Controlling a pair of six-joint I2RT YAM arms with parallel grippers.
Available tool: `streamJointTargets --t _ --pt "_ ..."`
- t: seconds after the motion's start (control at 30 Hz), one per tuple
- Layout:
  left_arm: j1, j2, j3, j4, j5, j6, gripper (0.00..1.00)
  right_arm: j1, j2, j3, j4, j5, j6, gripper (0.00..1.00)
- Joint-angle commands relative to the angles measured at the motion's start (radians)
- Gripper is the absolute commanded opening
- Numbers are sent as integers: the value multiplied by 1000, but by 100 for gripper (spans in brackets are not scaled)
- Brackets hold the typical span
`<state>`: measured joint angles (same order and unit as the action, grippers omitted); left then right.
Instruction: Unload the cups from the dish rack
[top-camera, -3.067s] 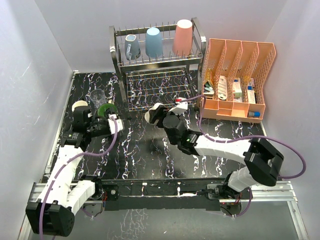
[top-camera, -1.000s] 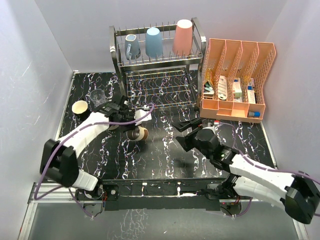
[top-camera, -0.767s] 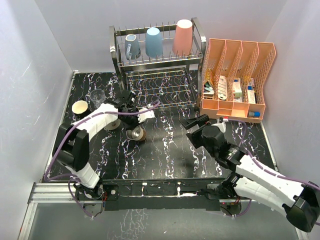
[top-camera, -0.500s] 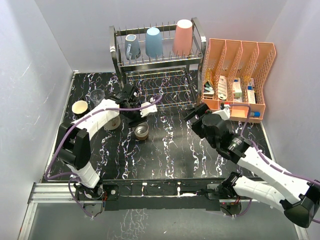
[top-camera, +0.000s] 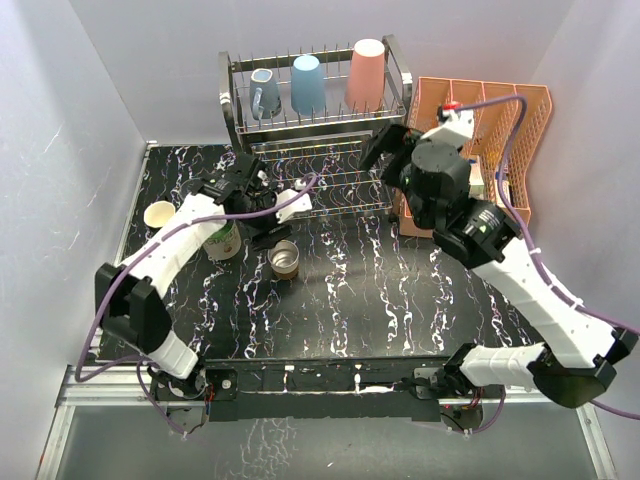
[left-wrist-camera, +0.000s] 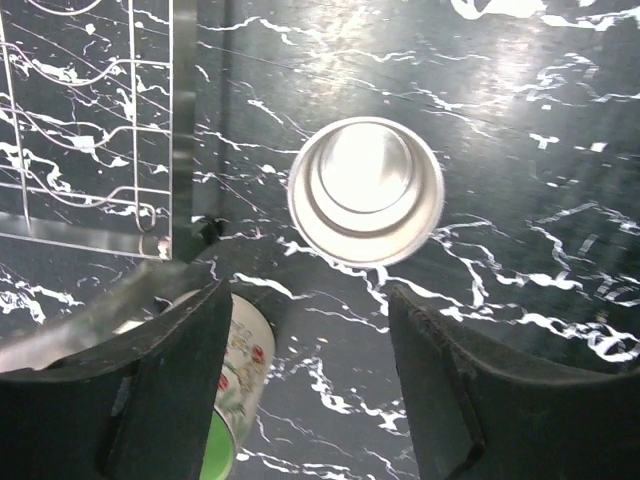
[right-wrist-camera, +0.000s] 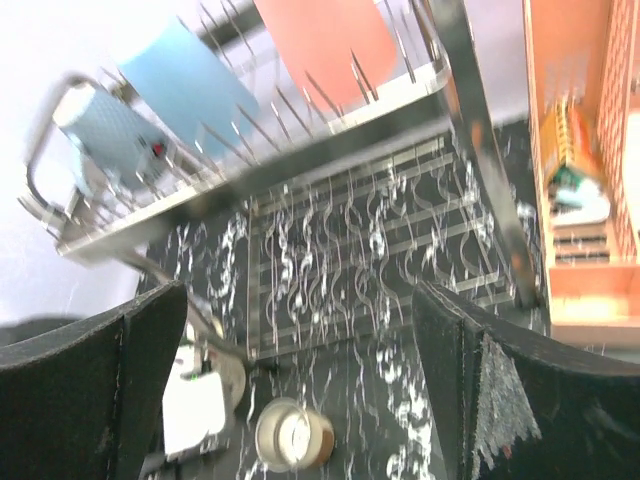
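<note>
Three cups (top-camera: 307, 83) are kept on the top tier of the dish rack (top-camera: 330, 121). A metal cup (left-wrist-camera: 365, 190) is stood upright on the table (top-camera: 350, 290). Above it the left gripper (left-wrist-camera: 310, 330) is parted and empty. The right gripper (right-wrist-camera: 300, 340) is spread wide before the rack.

The dish rack (top-camera: 315, 135) was shiny silver wire. It carried a salmon-pink tumbler (top-camera: 366, 75), a light-blue tumbler (top-camera: 307, 84) and a grey-blue mug (top-camera: 266, 93). The table (top-camera: 340, 300) was black, veined with white marbling. On it, the metal cup (top-camera: 284, 259) looked brownish outside and bright silver inside. The cream cup (top-camera: 160, 214) was pale. The green-rimmed mug (top-camera: 222, 240) had a white side with red and green print. The file organizer (top-camera: 500, 110) was orange. Both arms (top-camera: 530, 280) were white and black, trailing purple cables (top-camera: 505, 100).
</note>
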<state>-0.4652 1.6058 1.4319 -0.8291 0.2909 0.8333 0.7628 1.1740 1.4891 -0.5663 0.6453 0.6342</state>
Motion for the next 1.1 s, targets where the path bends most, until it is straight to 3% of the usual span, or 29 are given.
streamJointTargets --t 0.0,0.33,0.5,0.67,0.77,1.07 --pt "-4 -151 -22 -142 102 24 65 -18 115 168 141 57 -290 98" --pt "-3 -386 -209 -183 123 59 70 -171 426 561 167 -67 -475 98" --pt "-4 -460 -277 -152 153 -5 86 -231 530 684 176 -137 -497 98" --pt "-4 -532 -319 -114 149 -7 91 -270 644 800 158 -197 -518 98" --pt "-4 -552 -313 -112 150 -19 97 -282 685 835 146 -232 -516 98" --pt "-4 -586 -300 -102 154 -46 97 -303 765 877 145 -258 -513 98"
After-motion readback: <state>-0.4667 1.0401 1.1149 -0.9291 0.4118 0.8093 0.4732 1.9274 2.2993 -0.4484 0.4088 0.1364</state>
